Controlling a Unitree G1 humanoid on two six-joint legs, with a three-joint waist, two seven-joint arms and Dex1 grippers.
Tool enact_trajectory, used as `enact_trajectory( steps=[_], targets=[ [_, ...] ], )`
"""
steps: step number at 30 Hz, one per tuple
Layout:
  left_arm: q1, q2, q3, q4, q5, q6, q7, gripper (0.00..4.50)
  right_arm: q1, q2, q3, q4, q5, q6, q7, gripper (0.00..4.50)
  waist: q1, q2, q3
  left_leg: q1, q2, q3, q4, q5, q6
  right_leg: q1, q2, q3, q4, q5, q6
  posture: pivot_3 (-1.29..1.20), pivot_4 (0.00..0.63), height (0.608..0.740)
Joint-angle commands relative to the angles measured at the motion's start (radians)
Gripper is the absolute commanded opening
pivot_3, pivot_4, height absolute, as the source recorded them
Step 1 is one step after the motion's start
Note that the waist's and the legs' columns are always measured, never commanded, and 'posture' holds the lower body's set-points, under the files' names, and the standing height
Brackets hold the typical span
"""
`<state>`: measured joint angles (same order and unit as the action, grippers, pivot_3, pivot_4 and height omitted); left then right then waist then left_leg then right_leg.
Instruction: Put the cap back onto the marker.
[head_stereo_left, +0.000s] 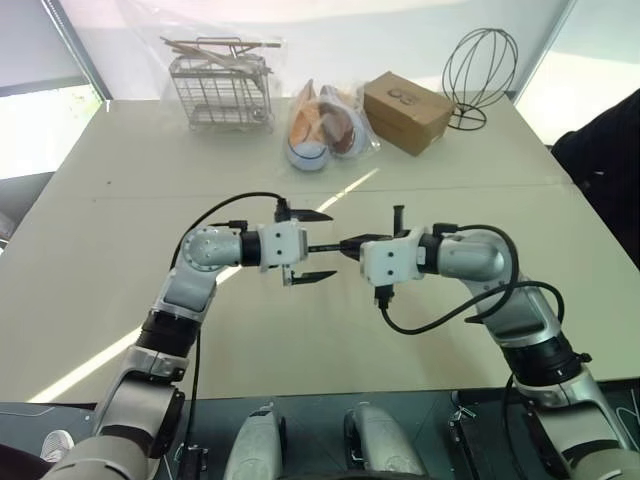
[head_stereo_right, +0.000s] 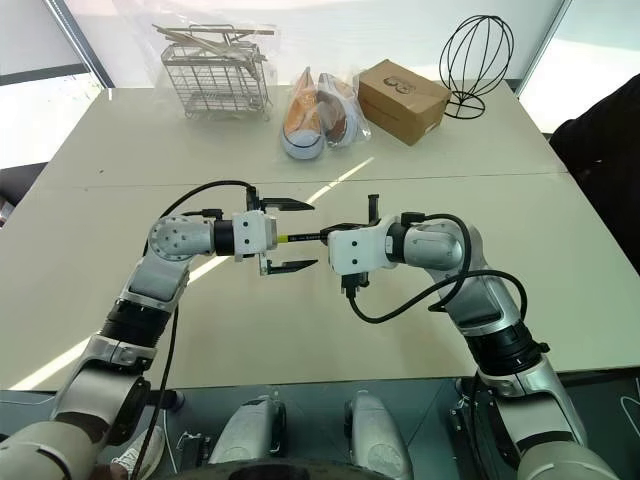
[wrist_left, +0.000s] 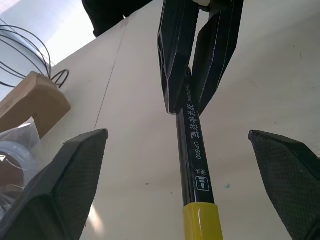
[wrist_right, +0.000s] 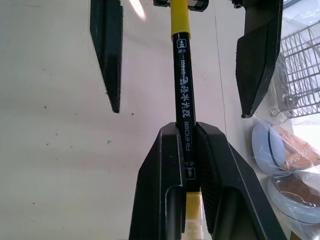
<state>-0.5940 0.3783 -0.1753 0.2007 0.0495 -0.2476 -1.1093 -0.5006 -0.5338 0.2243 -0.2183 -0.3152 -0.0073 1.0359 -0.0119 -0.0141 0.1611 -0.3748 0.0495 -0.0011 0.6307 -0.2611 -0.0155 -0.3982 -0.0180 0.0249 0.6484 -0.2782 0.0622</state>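
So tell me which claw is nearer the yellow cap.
Left. The cap sits on the marker between the open left claw, untouched; the right claw is shut on the marker's far end.

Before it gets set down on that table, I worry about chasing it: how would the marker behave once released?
The marker looks round and glossy, so it would probably roll on the flat table. It stays straight, held by the right gripper alone, so likely stiff and light. The cap sits on its end between the open left gripper fingers.

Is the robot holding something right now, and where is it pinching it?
The right gripper pinches the marker near one end; the left gripper is open, holding nothing.
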Motion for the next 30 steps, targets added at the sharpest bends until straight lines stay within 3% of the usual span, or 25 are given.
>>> enact_trajectory(
  steps=[1, 13, 25, 30],
  targets=[
    [-0.018, -0.028, -0.034, -0.094, -0.054, 0.007, 0.015, 4.47, -0.029, 0.023, 0.051, -0.087, 0.059, -0.046, -0.003, 0.00, 0.000, 0.000, 0.000, 0.000, 0.000, 0.000, 0.000, 0.000, 0.000, 0.000, 0.000, 0.000, 0.000, 0.000, 0.000, 0.00, 0.150, 0.740],
    [0.104, 0.135, 0.025, -0.299, -0.166, 0.187, -0.017, 4.47, -0.006, -0.027, 0.036, -0.057, 0.062, -0.055, -0.029, 0.00, -0.001, 0.000, 0.000, 0.000, 0.000, -0.001, 0.000, 0.000, 0.000, 0.000, 0.000, 0.000, 0.000, 0.000, 0.000, 0.00, 0.150, 0.740],
    [0.219, 0.306, 0.055, -0.322, -0.209, 0.140, -0.055, 4.47, -0.015, -0.083, 0.030, 0.018, 0.073, -0.090, -0.064, 0.00, -0.001, 0.000, 0.000, 0.000, 0.001, 0.000, 0.000, 0.000, 0.000, 0.000, 0.000, 0.000, 0.000, -0.001, -0.001, 0.00, 0.150, 0.740],
    [0.230, 0.308, 0.111, -0.320, -0.227, 0.179, 0.024, 4.47, 0.017, -0.098, 0.001, 0.039, 0.083, -0.036, -0.089, 0.00, 0.001, 0.000, 0.000, 0.000, 0.001, 0.000, -0.001, 0.000, 0.000, 0.000, 0.000, 0.000, 0.000, -0.002, -0.003, 0.00, 0.150, 0.740]
  ],
)
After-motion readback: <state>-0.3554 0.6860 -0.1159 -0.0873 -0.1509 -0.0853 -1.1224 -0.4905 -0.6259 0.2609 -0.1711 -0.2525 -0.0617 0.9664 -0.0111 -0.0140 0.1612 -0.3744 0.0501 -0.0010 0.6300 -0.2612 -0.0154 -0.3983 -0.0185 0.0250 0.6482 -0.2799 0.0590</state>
